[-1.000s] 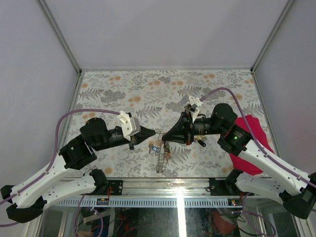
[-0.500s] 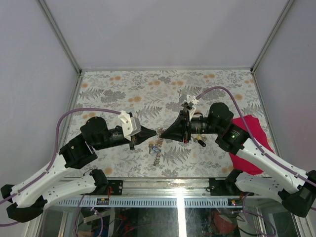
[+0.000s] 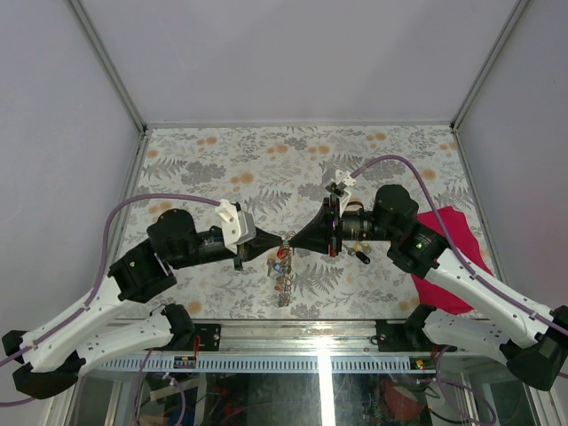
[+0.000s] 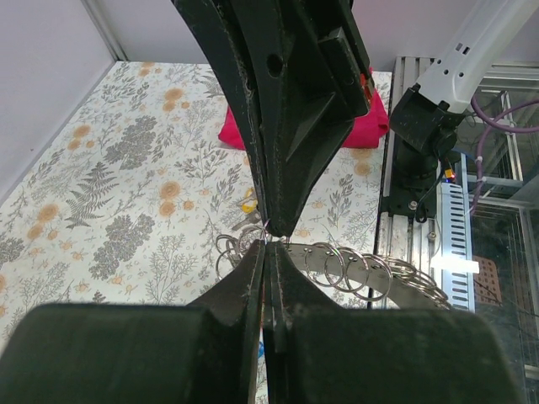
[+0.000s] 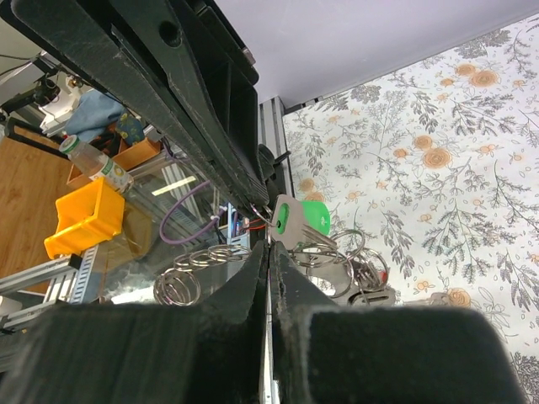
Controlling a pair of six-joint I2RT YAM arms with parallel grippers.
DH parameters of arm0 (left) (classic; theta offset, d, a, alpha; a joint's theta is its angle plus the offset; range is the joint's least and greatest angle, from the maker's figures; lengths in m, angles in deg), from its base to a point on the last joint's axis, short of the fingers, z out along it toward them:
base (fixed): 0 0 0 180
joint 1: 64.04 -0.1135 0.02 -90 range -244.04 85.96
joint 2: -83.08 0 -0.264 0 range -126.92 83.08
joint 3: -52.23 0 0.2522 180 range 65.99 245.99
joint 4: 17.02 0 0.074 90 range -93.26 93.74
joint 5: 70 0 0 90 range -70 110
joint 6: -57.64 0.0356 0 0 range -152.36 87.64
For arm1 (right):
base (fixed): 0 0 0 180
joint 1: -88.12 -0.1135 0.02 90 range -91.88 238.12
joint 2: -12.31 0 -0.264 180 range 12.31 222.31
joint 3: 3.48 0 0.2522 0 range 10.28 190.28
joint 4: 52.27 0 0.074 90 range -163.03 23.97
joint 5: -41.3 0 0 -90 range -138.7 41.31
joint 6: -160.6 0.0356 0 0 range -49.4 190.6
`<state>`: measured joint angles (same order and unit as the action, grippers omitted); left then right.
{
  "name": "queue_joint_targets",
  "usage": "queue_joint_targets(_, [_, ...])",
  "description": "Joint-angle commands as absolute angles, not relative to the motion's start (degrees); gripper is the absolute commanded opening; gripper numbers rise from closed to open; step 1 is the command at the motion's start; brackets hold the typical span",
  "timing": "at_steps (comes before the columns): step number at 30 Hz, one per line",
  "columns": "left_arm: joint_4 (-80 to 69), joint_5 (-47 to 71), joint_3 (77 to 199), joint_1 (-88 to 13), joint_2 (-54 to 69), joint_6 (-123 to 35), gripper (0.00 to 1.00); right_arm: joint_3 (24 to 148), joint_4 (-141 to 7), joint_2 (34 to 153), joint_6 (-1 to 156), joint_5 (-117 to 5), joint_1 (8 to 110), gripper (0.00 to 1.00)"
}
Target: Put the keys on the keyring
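The keyring (image 3: 284, 241) hangs in the air above the near middle of the table (image 3: 222, 160), caught at the spot where the two grippers meet tip to tip. The left gripper (image 3: 273, 241) has its fingers pressed flat together with only a hairline slit between them, and its wrist view shows their points nipping a thin wire of the ring. The right gripper (image 3: 295, 240) is likewise closed to a point right against the left one. Whether it pinches the ring itself or a key cannot be told. A green-headed key (image 5: 307, 220) sits just beside the meeting tips, among silvery loops. Below them, in the top view, the keys (image 3: 280, 259) dangle in a small bunch showing a red head. The link chain (image 4: 358, 273) trails down from the ring in a curve of round links toward the table's near edge. A few loose keys (image 3: 358, 256) lie on the floral table surface under the right wrist. A crimson cloth (image 3: 454, 257) lies well apart at the right edge, partly under the right arm.
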<state>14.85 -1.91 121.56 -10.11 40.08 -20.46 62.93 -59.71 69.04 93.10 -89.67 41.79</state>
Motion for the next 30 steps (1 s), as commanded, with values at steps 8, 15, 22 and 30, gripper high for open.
queue_joint_targets(8, [15.71, -3.8, 123.49, -10.42, 39.93, -19.66, 0.0, 66.08, -55.14, 66.13, 93.28, -86.4, 42.08, 0.0])
queue_joint_targets(15, [16.06, -4.5, 123.63, -10.42, 39.34, -19.49, 0.0, 66.24, -54.78, 65.86, 93.36, -86.51, 42.07, 0.0])
queue_joint_targets(22, [16.48, -4.92, 123.92, -10.35, 39.14, -19.31, 0.0, 66.01, -54.82, 65.44, 93.31, -85.6, 42.06, 0.0])
queue_joint_targets(30, [16.75, -4.97, 123.99, -10.39, 39.19, -19.25, 0.0, 65.8, -55.08, 64.79, 93.26, -83.64, 42.06, 0.0])
